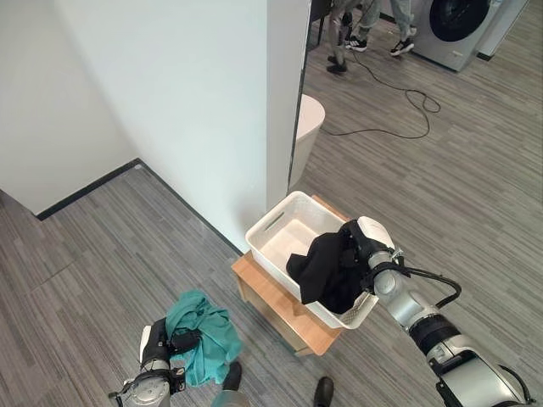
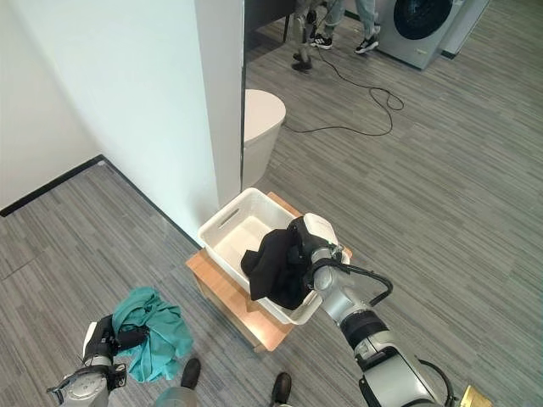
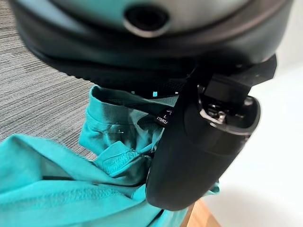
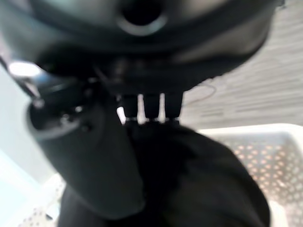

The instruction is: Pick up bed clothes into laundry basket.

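Nearest us, our left hand (image 1: 158, 346) has its fingers (image 3: 189, 156) clenched on a teal garment (image 1: 204, 336) hanging above the floor. Further off, our right hand (image 1: 361, 248) grips a black garment (image 1: 327, 267) over the white laundry basket (image 1: 280, 222), which sits on a low wooden worktop (image 1: 263, 292) against a white wall (image 1: 195, 93). Beyond lie a cable (image 1: 399, 106), a washing machine (image 1: 462, 25) and people's legs (image 1: 361, 25).

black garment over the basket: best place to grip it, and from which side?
Grip the bunched upper fold of the black garment from above on the near side, where the right robot hand holds it. The rest hangs over the white basket, so a top pinch gathers most cloth.
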Controlling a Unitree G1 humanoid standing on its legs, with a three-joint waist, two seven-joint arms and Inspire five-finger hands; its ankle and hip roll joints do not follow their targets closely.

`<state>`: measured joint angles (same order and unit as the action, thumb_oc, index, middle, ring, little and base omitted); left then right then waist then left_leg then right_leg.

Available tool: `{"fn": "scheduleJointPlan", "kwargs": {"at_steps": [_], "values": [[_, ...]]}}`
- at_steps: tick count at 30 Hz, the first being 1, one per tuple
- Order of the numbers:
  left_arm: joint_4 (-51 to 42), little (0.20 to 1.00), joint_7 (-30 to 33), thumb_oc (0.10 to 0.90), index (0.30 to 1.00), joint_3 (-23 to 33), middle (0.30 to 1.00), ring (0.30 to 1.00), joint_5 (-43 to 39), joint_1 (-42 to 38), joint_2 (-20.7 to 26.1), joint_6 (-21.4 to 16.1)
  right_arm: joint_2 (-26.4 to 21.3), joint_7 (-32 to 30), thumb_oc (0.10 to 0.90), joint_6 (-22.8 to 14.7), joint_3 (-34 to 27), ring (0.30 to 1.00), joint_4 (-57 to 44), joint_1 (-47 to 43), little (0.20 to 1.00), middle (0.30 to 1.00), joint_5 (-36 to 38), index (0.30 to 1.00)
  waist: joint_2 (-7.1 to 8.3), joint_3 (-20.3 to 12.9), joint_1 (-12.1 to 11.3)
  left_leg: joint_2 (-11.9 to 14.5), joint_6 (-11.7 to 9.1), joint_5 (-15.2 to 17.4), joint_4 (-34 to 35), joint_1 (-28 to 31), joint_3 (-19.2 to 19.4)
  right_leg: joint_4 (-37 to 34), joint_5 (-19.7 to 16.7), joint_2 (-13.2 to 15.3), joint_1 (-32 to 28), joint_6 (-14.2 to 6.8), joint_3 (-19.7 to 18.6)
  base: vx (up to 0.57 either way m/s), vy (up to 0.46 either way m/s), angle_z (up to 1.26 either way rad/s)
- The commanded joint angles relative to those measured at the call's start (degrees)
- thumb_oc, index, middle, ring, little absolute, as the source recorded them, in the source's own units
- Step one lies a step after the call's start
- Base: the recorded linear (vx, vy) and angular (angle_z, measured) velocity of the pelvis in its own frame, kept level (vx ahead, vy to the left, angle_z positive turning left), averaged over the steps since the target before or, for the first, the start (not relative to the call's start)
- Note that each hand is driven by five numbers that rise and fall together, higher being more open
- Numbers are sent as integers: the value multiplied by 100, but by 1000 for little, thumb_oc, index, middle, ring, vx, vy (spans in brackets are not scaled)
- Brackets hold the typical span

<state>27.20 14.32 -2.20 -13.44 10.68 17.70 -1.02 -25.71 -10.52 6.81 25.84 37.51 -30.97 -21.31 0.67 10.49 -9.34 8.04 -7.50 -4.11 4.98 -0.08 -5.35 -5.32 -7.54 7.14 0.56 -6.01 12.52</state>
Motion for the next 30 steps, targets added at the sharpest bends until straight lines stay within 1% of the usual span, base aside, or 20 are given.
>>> {"fn": "scheduleJointPlan", "kwargs": {"at_steps": [1,6,8,10,11,13,14,15,16,17,18,19,21,22,23,24,25,26,27,30], "values": [[-190,300,124,400,300,3,300,300,-84,-423,447,-566,-4,-442,800,-320,14,900,-137,-995,900,900,-174,900,317,-260,-152,-2,83,459,2,-1,-126,32,374,619,-191,-515,227,0,0,0],[-183,300,276,400,300,113,300,300,-105,-472,463,-585,-158,-697,800,-379,-363,900,-494,-1017,900,900,239,900,309,-315,-120,3,79,481,2,42,-126,32,402,619,-250,-515,222,6,0,2],[-213,300,374,400,300,289,300,300,-113,-442,440,-569,-475,-949,800,-404,-875,900,-1241,-921,900,900,437,900,293,-354,-36,8,87,510,2,101,-86,32,415,617,-277,-511,178,6,7,2],[-213,300,405,400,300,395,300,300,-75,-441,423,-542,-677,-1097,800,-459,-1236,900,-1753,-710,900,900,470,900,282,-369,34,13,89,530,2,128,-68,32,422,617,-286,-513,148,0,0,0],[-215,300,405,400,300,385,300,300,-73,-440,426,-539,-684,-1088,800,-446,-1257,900,-1789,-677,900,900,467,900,283,-371,24,14,89,532,2,130,-68,32,423,616,-288,-513,148,0,0,0],[-322,300,489,400,300,579,300,300,25,-415,383,-548,-917,-1385,800,-576,-1943,900,-2542,-192,900,900,495,900,254,-394,157,29,92,564,2,162,-43,32,427,616,-278,-521,108,0,0,0],[-333,300,491,400,300,554,300,300,29,-405,395,-540,-917,-1364,800,-551,-1998,900,-2618,-111,900,900,484,900,260,-405,130,31,91,567,2,166,-43,32,429,614,-282,-521,108,0,0,0],[-559,300,576,400,300,780,300,300,124,-380,409,-579,-1035,-1540,800,-633,-2507,900,-3077,338,900,900,436,900,229,-405,239,42,91,581,2,183,-6,32,436,609,-263,-526,83,0,0,0],[-577,300,577,400,300,768,300,300,130,-366,418,-569,-1028,-1527,800,-623,-2545,900,-3128,396,900,900,430,900,235,-414,225,44,90,582,2,185,-8,32,437,608,-266,-526,85,0,0,0],[-830,300,671,400,300,1013,300,300,210,-356,464,-625,-1115,-1684,800,-635,-3029,900,-3268,892,900,900,386,900,201,-419,350,59,88,602,2,202,18,32,446,604,-246,-531,61,7,-7,-5],[-855,300,673,400,300,986,300,300,216,-336,479,-610,-1102,-1670,800,-626,-3084,900,-3327,974,900,900,379,900,209,-434,322,62,87,605,2,206,16,32,449,600,-250,-531,64,15,-9,-4],[-1132,300,711,400,300,1122,300,300,340,-357,592,-627,-1081,-1783,800,-596,-3469,900,-3196,1473,900,900,418,900,181,-458,416,81,87,622,2,224,45,32,461,593,-248,-534,31,10,-4,-14],[-1235,300,711,400,300,1168,300,300,382,-377,664,-629,-1067,-1833,800,-560,-3584,900,-3007,1650,900,900,434,900,174,-470,440,87,86,629,2,233,64,32,466,589,-247,-536,14,1,0,-12],[-1526,300,659,400,300,1211,300,300,440,-484,876,-663,-1093,-1881,800,-462,-3668,900,-2260,1938,900,900,515,900,148,-475,505,103,78,631,2,259,96,32,466,584,-249,-539,-11,-9,4,-15],[-1528,300,659,400,300,1212,300,300,440,-482,876,-660,-1095,-1885,800,-470,-3665,900,-2249,1933,900,900,518,900,148,-474,503,104,78,632,2,261,98,32,467,584,-250,-539,-13,-29,17,-18],[-1900,300,453,400,300,1203,300,300,105,-677,1075,-788,-1105,-1820,800,-268,-3648,900,-1310,2081,900,900,704,900,125,-477,575,120,72,625,2,273,128,32,461,577,-252,-546,-32,-16,13,-18],[-1909,300,437,400,300,1210,300,300,78,-672,1090,-784,-1117,-1834,800,-300,-3627,900,-1245,2043,900,900,727,900,128,-471,570,123,71,630,2,280,133,32,464,574,-256,-546,-35,-39,21,-7],[-2305,300,82,400,300,1138,300,300,-506,-795,1186,-909,-1105,-1605,800,-147,-3426,900,-287,2111,900,900,835,900,121,-461,617,136,66,624,2,300,165,32,457,568,-264,-555,-44,-25,4,-7],[-2474,300,-46,400,300,1061,300,300,-769,-897,1226,-951,-1048,-1473,800,-121,-3281,900,124,2133,900,900,885,900,126,-462,652,147,60,628,2,311,190,32,450,563,-267,-562,-57,0,0,0],[-2817,300,-179,400,300,775,300,300,-962,-1303,1379,-967,-959,-1150,800,-68,-2757,900,1289,2048,900,900,776,900,154,-425,734,178,42,629,2,362,282,32,441,545,-283,-569,-103,-21,-5,-8]]}}
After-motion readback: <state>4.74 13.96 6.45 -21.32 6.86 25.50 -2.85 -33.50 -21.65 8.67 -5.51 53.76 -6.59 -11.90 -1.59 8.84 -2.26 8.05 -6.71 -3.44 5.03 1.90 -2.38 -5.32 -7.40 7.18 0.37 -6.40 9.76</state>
